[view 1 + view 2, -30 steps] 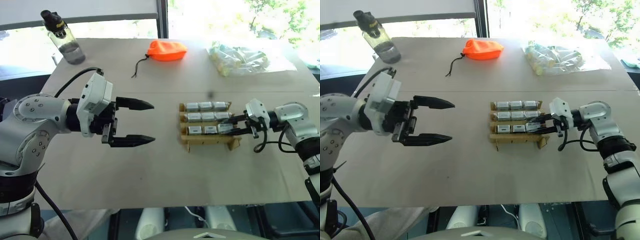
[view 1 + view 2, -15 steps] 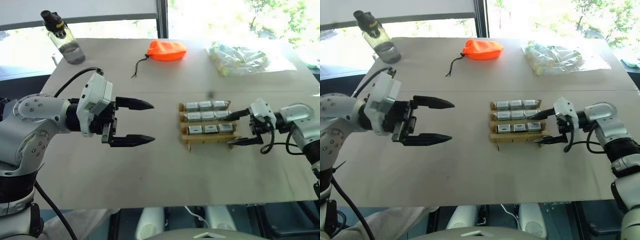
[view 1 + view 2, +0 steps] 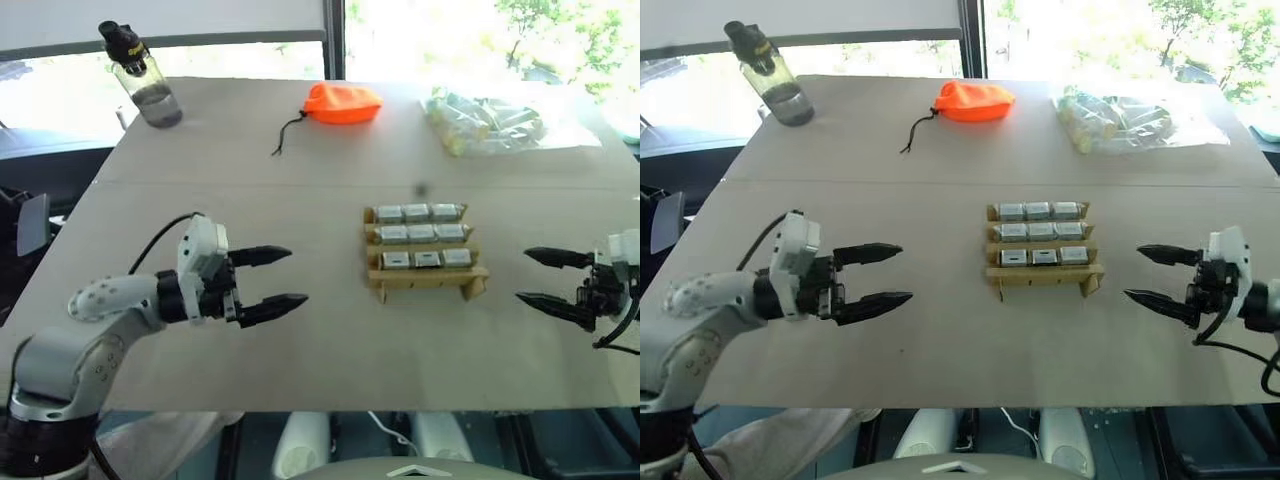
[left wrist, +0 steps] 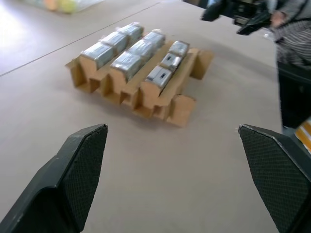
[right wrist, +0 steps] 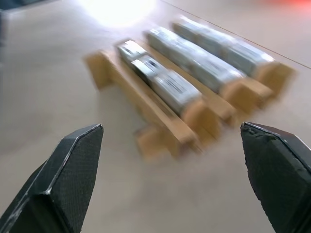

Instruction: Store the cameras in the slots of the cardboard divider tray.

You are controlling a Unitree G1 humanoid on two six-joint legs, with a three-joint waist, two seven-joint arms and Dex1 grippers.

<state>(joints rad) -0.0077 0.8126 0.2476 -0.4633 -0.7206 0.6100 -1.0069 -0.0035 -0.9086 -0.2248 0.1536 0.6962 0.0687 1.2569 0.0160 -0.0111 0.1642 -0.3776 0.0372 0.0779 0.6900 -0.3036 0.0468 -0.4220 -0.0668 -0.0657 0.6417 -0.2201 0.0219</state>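
Light: bright daylight from the windows (image 3: 480, 30) at 12 o'clock
Glare: washes out the table (image 3: 300, 340) toward 1 o'clock
Blur: the cardboard divider tray (image 5: 165, 121) smeared in the right wrist view

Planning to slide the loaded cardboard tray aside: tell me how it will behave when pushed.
The cardboard divider tray probably slides easily on the smooth table. It looks light and thin-walled, so a hard push may flex it. The cameras sit low in slots, likely staying put.

Cardboard divider tray (image 3: 425, 283) mid-table (image 3: 300, 370), nine cameras (image 3: 422, 234) slotted. Left gripper (image 3: 285, 277) and right gripper (image 3: 538, 278) flank it, jaws apart, empty.
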